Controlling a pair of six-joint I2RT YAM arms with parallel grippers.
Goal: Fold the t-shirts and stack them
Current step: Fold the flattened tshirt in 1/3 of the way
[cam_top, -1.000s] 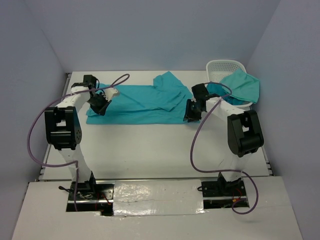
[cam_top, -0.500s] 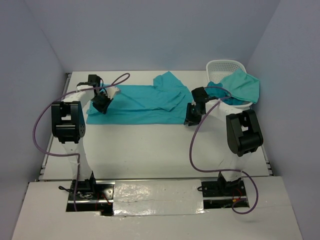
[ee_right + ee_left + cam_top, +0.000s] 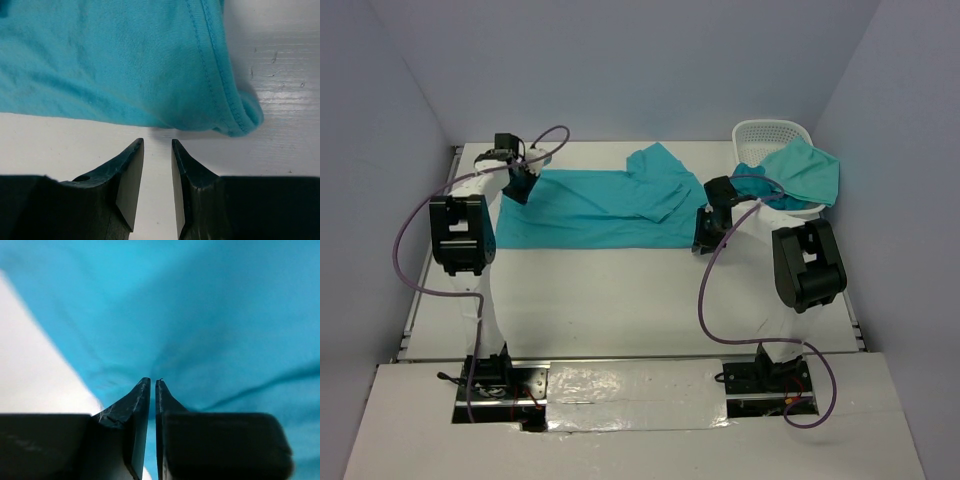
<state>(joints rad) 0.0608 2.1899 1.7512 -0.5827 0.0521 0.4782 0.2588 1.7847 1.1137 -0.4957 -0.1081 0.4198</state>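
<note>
A teal t-shirt (image 3: 600, 205) lies spread flat across the far half of the white table, with a folded-over part at its right end. My left gripper (image 3: 523, 186) is at the shirt's far left corner. In the left wrist view it (image 3: 152, 382) is shut on the cloth (image 3: 200, 315), which puckers at the tips. My right gripper (image 3: 701, 240) sits at the shirt's near right corner. In the right wrist view it (image 3: 157, 142) is a little open and empty over bare table, just short of the hemmed edge (image 3: 125, 60). A second teal t-shirt (image 3: 805, 170) hangs out of the basket.
A white mesh laundry basket (image 3: 770, 135) stands at the far right corner, close behind the right arm. Grey walls enclose the table on three sides. Purple cables loop off both arms.
My left gripper has moved toward the far left corner of the shirt and its arm has swung back. My right gripper has hardly moved.
</note>
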